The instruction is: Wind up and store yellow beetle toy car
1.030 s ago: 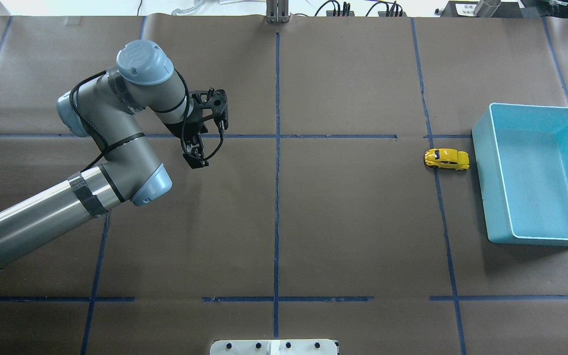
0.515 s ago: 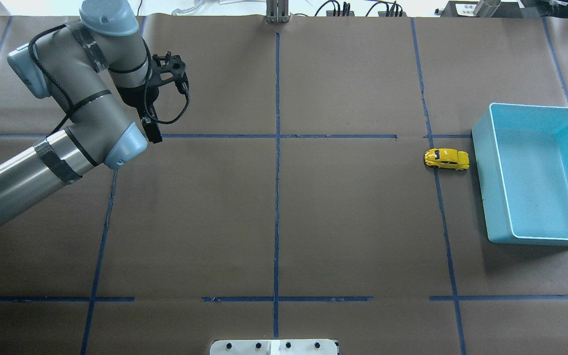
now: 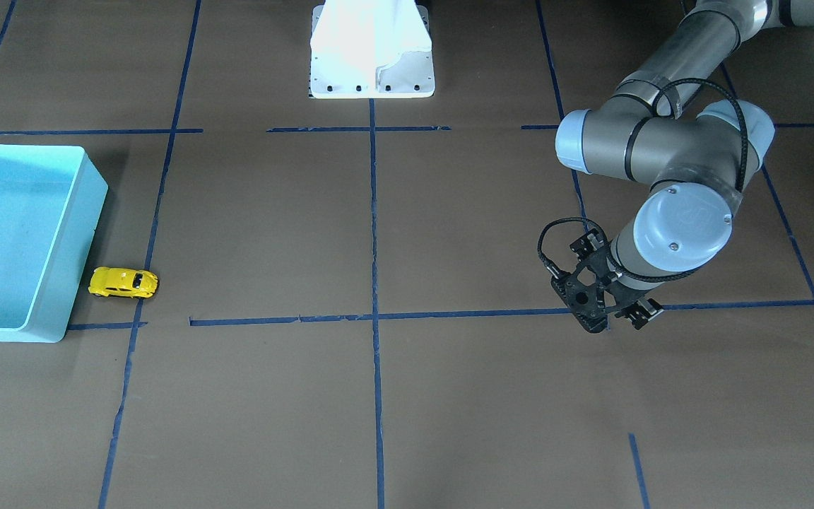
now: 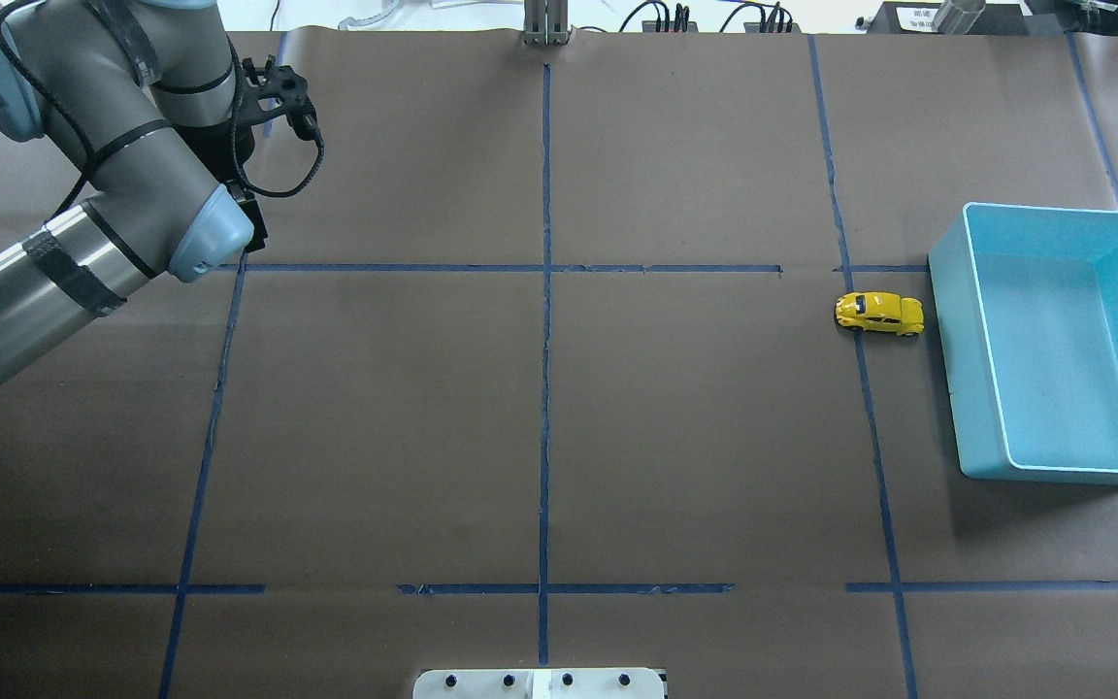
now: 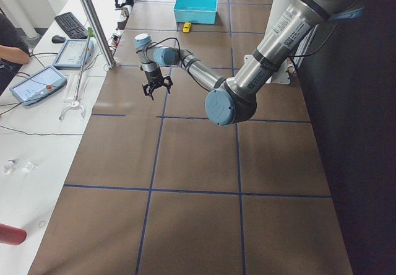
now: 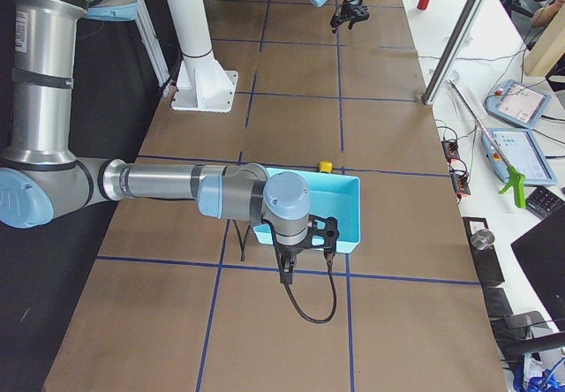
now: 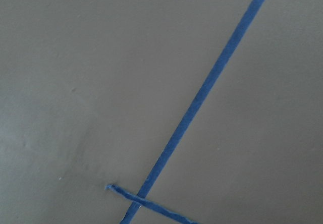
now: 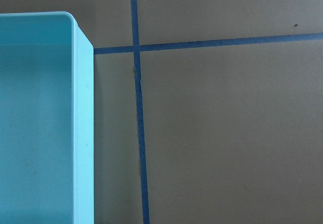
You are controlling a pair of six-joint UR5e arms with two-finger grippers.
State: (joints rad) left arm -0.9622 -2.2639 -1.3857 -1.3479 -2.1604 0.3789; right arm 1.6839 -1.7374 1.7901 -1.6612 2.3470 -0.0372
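Observation:
The yellow beetle toy car [image 4: 879, 314] stands on the brown table just left of the light blue bin [image 4: 947, 369]; it also shows in the front view [image 3: 124, 282] and the right side view [image 6: 325, 167]. The bin [image 3: 82, 233] looks empty. My left gripper [image 3: 615, 322] hangs open and empty over the far left of the table [image 4: 253, 221], far from the car. My right gripper [image 6: 284, 270] shows only in the right side view, beside the bin's near corner; I cannot tell whether it is open. The right wrist view shows the bin's corner [image 8: 83, 133], no fingers.
Blue tape lines [image 4: 545, 291] cross the brown paper. The white robot base [image 3: 372, 56] stands at the table's near edge. A metal post [image 5: 93, 21] and a side desk with tablets [image 5: 37, 83] lie beyond the far edge.
My left arm has swung away from the middle towards the table's far left corner, gripper empty throughout. The car and the bin have not moved.

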